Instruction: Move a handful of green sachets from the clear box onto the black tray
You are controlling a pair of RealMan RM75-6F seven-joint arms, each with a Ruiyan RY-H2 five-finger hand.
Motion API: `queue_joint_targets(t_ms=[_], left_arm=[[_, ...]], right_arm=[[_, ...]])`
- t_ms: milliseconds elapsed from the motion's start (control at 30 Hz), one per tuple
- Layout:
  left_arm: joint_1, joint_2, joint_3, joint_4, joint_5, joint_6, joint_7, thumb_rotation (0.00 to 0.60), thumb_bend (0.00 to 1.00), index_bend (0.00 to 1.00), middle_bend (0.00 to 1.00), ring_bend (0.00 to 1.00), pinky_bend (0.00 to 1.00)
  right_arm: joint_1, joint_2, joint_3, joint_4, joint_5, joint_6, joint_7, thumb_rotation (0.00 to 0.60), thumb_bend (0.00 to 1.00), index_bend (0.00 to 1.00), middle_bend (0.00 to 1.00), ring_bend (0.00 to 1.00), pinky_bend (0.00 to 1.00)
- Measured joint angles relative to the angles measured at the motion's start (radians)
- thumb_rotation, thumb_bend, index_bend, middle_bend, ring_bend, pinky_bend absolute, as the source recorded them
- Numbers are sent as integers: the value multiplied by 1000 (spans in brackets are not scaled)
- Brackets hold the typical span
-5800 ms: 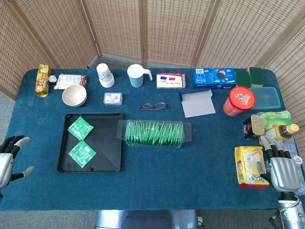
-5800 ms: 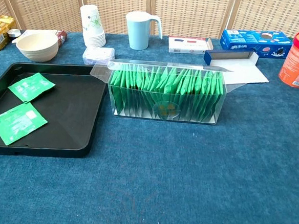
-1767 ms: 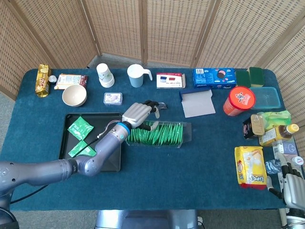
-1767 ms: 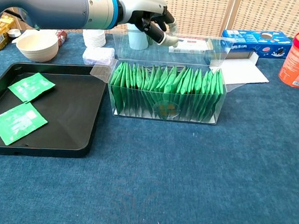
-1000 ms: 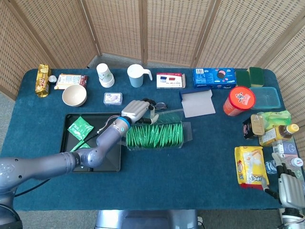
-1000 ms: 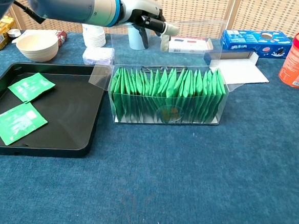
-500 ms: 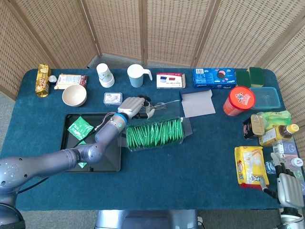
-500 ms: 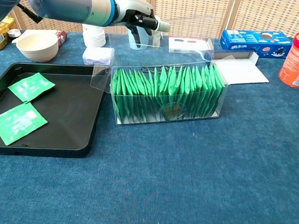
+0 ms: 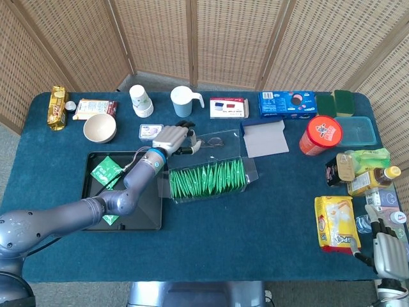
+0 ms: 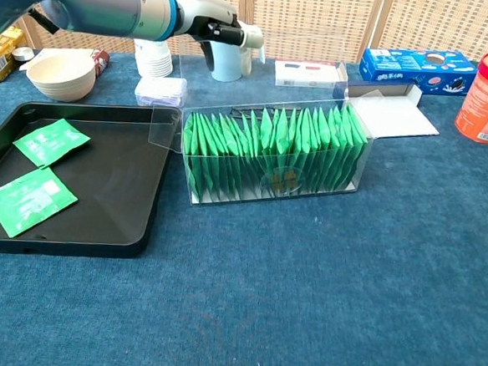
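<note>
The clear box (image 10: 273,156) is seen near the middle of the bench (image 9: 255,217), just right of the black tray (image 10: 133,217), and is packed with upright green sachets (image 10: 272,147). Two sachets (image 10: 34,172) already lie flat on the tray, so the transfer is judged only partly done.

The left hand (image 9: 171,138) is held behind the box's far left corner, with its fingers (image 10: 237,35) apart and apparently not gripping the raised clear lid flap (image 9: 220,141); the flap is nearly invisible, so this cannot be confirmed with certainty. The flap presumably stays back by itself so that the sachet tops are left open to reach. The box sits slightly skewed on the bench, probably because it was shifted when that flap was opened.

The right hand (image 9: 391,252) is kept low at the bench's near right corner, well apart from the box, with nothing held and its fingers apart.
</note>
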Motion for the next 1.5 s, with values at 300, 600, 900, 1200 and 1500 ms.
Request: queue_joint_targets(t_ms=[300, 600, 900, 1200, 1500], left_arm=[[23, 8, 17, -50, 106, 181, 63, 113, 392, 8, 0, 0, 258], [111, 118, 4, -230, 398, 324, -39, 537, 303, 145, 0, 0, 204], [165, 243, 56, -348, 800, 338, -160, 600, 302, 281, 0, 0, 164], [137, 232, 83, -367, 859, 219, -116, 600, 286, 281, 0, 0, 121], [97, 145, 85, -319, 812, 128, 21, 600, 279, 282, 0, 0, 119]], right_arm=[[-1, 0, 1, 3, -8, 6, 10, 600, 413, 0, 111, 115, 262], [1, 1, 3, 3, -18, 12, 15, 600, 412, 0, 111, 115, 262], [4, -4, 4, 3, -24, 16, 14, 600, 413, 0, 112, 115, 262], [0, -7, 4, 15, -18, 16, 27, 600, 412, 0, 112, 115, 262], [-6, -11, 5, 32, -11, 16, 45, 600, 413, 0, 111, 115, 262]])
